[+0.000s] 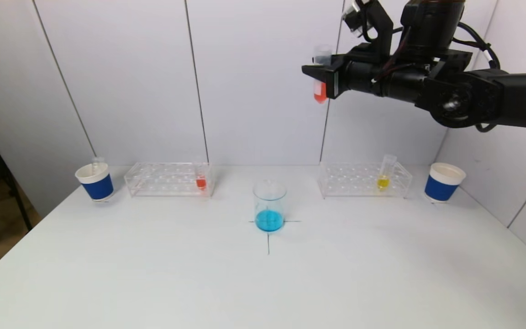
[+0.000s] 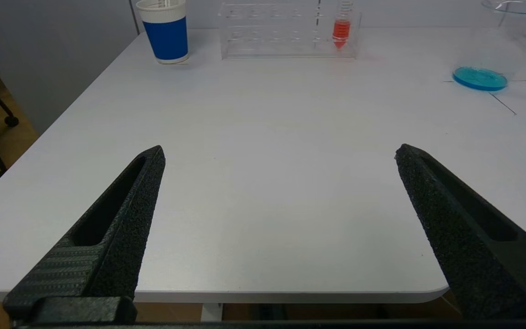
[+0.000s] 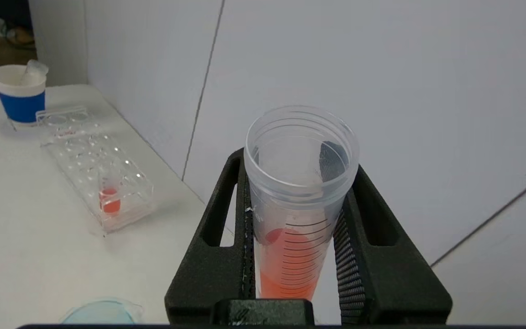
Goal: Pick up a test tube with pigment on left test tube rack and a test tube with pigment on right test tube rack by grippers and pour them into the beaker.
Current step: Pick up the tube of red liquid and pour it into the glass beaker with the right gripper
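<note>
My right gripper (image 1: 321,73) is shut on an upright test tube (image 1: 320,89) with red-orange pigment, held high above the table, up and to the right of the beaker (image 1: 270,205). The right wrist view shows the tube (image 3: 297,219) clamped between my fingers. The beaker holds blue liquid and stands on a cross mark. The left rack (image 1: 169,179) holds one red tube (image 1: 201,180). The right rack (image 1: 363,179) holds one yellow tube (image 1: 384,176). My left gripper (image 2: 281,153) is open and empty over the table's near edge, out of the head view.
A blue-and-white paper cup (image 1: 95,181) with an empty tube in it stands left of the left rack. A second cup (image 1: 444,182) stands right of the right rack. White wall panels stand close behind the racks. The table (image 1: 153,274) is white.
</note>
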Tool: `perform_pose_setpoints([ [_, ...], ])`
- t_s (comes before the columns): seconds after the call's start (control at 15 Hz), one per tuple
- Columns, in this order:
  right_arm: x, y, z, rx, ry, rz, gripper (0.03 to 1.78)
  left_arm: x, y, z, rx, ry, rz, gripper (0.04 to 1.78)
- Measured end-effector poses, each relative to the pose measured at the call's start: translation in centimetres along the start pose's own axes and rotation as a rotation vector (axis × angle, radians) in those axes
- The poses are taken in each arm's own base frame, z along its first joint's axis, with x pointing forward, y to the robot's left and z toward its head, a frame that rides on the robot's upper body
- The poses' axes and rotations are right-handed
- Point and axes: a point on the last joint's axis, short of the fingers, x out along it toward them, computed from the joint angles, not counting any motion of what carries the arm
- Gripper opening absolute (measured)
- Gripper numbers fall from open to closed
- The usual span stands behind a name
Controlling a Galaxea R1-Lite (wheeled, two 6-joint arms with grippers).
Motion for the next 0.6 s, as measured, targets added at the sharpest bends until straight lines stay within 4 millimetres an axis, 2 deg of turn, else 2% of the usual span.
perform_pose_setpoints([
  [0.33, 0.4, 0.5, -1.9, -0.125, 0.036, 0.196, 0.55, 0.0, 0.0, 0.0, -0.001, 0.0, 0.0, 1.76],
  [0.6, 1.1, 1.5, -2.9, -0.201, 0.027, 0.27, 0.55, 0.0, 0.0, 0.0, 0.0, 0.0, 0.0, 1.76],
])
